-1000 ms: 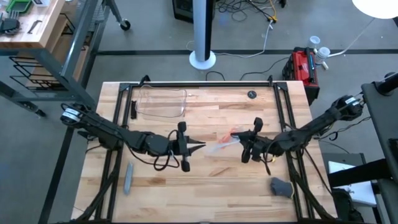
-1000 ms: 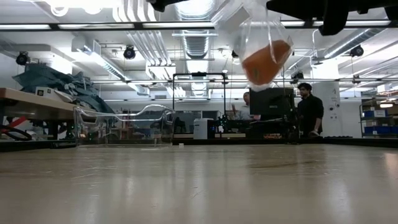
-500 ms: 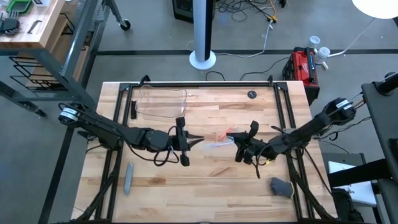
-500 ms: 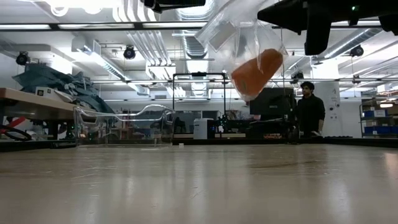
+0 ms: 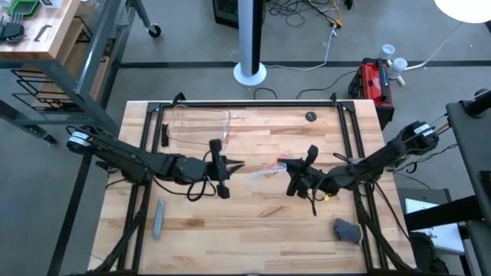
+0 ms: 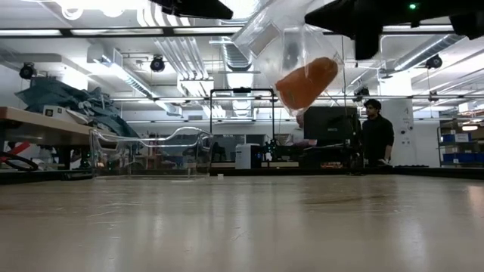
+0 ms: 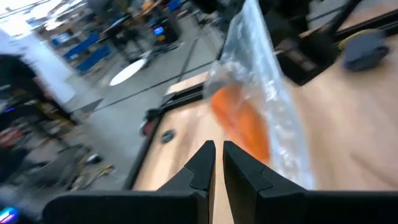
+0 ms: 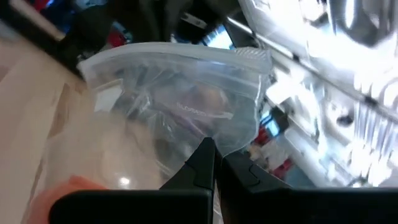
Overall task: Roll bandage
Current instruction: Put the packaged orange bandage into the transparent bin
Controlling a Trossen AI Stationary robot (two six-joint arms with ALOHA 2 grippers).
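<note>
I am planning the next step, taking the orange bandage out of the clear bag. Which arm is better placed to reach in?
Probably left. The right gripper is shut on the plastic bag, holding the bandage above the table; the left gripper hangs free beside it.

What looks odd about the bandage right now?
The bandage is sealed inside a clear plastic bag, hanging tilted in the air above the table. The right gripper pinches the bag, so nothing is unrolled.

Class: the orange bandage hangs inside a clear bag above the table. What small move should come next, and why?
Probably the left gripper should close in on the bag's free edge. The right gripper pinches the bag aloft with the bandage sealed inside, and the left fingers are not touching it.
</note>
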